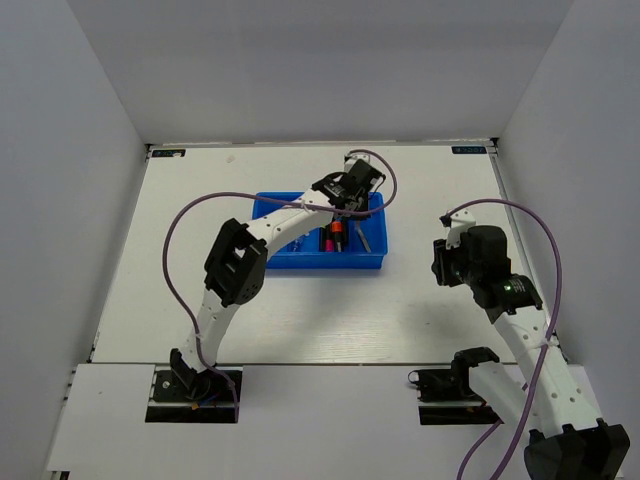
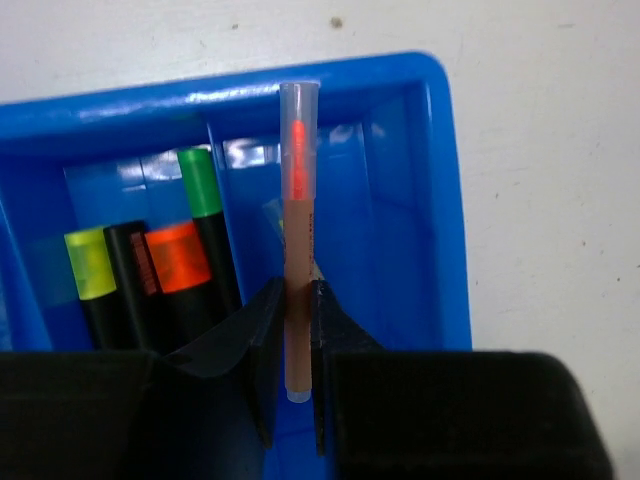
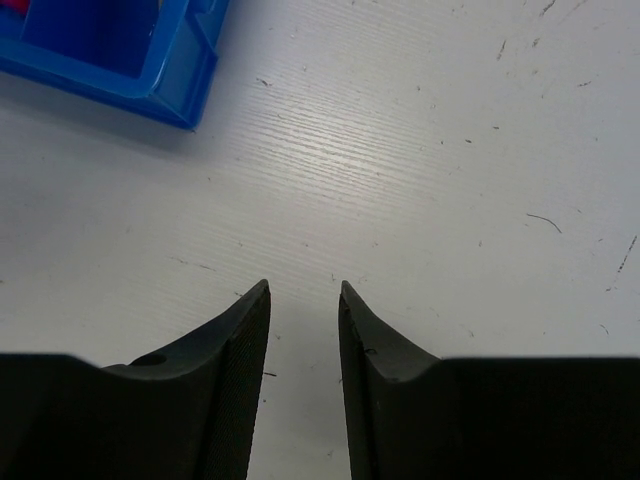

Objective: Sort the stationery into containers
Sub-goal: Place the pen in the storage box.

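At the right side of the white desk (image 3: 470,160), the right end effector (image 3: 304,290) hangs released over bare, lightly scuffed surface, its two fingers parted with nothing between them. Only a corner of the blue tray (image 1: 276,263) shows at the upper left of its wrist view, well apart from it.

Farther in, the left arm reaches out over the tray. The left end effector (image 2: 297,300) is clenched on a thin tan pen (image 2: 298,200) with a clear cap and an orange tip. The pen's long axis runs straight out ahead of the fingers, capped end toward the tray's far wall, roughly parallel to the dividers. It lies over the narrow slot just right of the one holding markers (image 2: 180,255) with yellow, orange and green ends. The left arm is plainly the nearer one for this item. Setting it down looks to depend on keeping the pen in line with that slot, not across a divider. How high it sits above the tray floor cannot be told.

Beyond the tray the desk runs bare to plain pale walls (image 1: 320,70) on three sides.
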